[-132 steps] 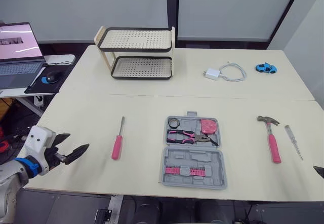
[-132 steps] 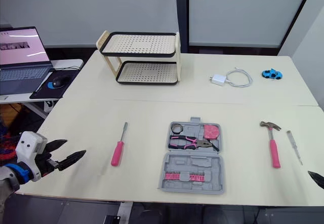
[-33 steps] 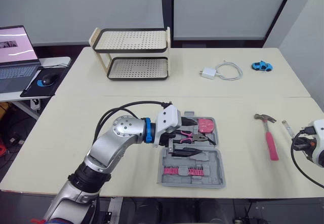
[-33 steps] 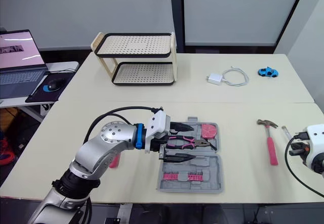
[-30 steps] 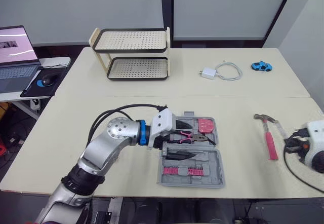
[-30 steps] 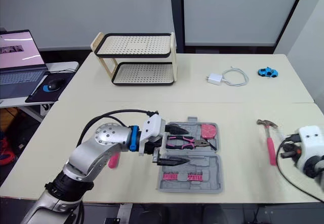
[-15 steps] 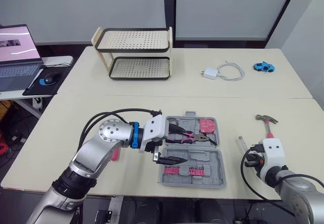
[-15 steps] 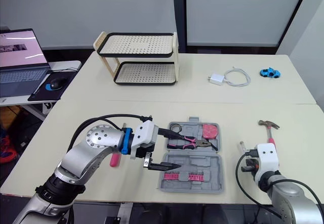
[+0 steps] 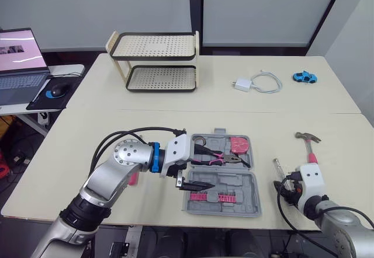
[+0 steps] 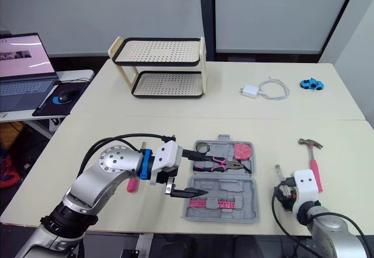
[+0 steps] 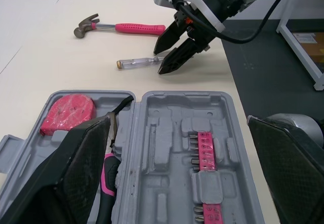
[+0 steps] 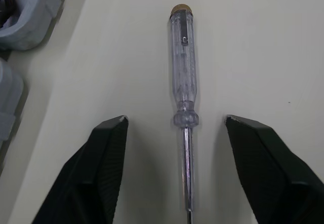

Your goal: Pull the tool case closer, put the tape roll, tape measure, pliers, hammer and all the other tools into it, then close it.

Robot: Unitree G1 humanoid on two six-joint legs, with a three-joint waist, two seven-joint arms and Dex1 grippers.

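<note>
The right pincer [image 12: 177,125] stands released, spread wide either side of the clear screwdriver [image 12: 182,82], which lies flat on the table [image 12: 283,41] between its tips. Closing off-centre could roll the slim round handle away or pinch only the shaft. To the pincer's left sits the open tool case [image 9: 239,183]. The left pincer [image 9: 209,167], also released, hovers over it and could block the drop.

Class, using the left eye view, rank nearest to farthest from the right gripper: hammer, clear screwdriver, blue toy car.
1. The clear screwdriver, directly before the right gripper.
2. The hammer, farther ahead on the right.
3. The blue toy car, far back on the right.
</note>
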